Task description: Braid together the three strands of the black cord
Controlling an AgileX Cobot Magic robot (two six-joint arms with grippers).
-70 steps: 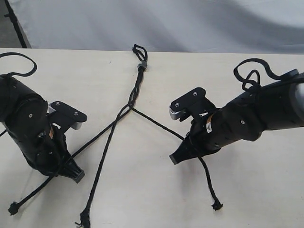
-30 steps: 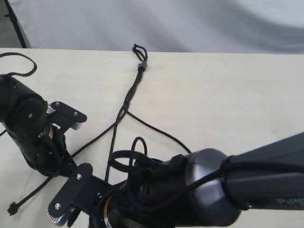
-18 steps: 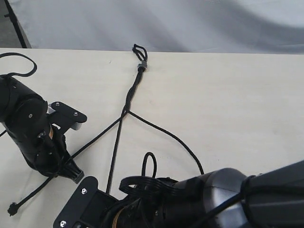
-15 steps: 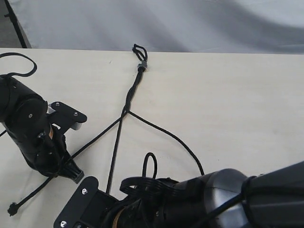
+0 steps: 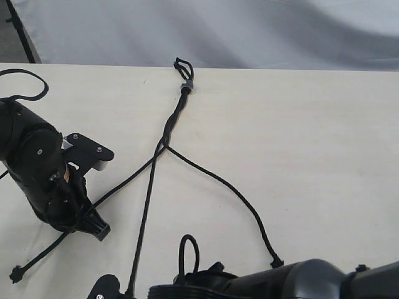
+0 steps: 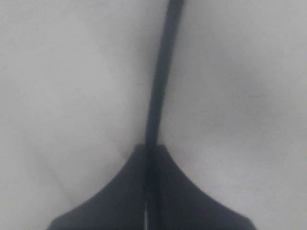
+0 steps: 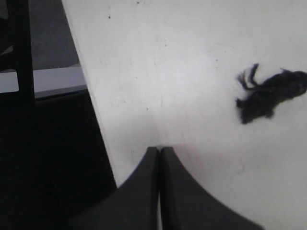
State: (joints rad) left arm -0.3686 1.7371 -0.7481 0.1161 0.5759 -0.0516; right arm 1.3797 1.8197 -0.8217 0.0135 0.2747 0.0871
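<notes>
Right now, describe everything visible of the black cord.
The black cord is thin, matte and woven, lying on the pale table. A small loop and grey band top a short twisted stretch, then three strands fan out. The left strand is pinched in the shut left gripper, its frayed knot beyond; the middle strand runs off the exterior view's bottom edge; the right strand lies free, ending in a knot.
</notes>
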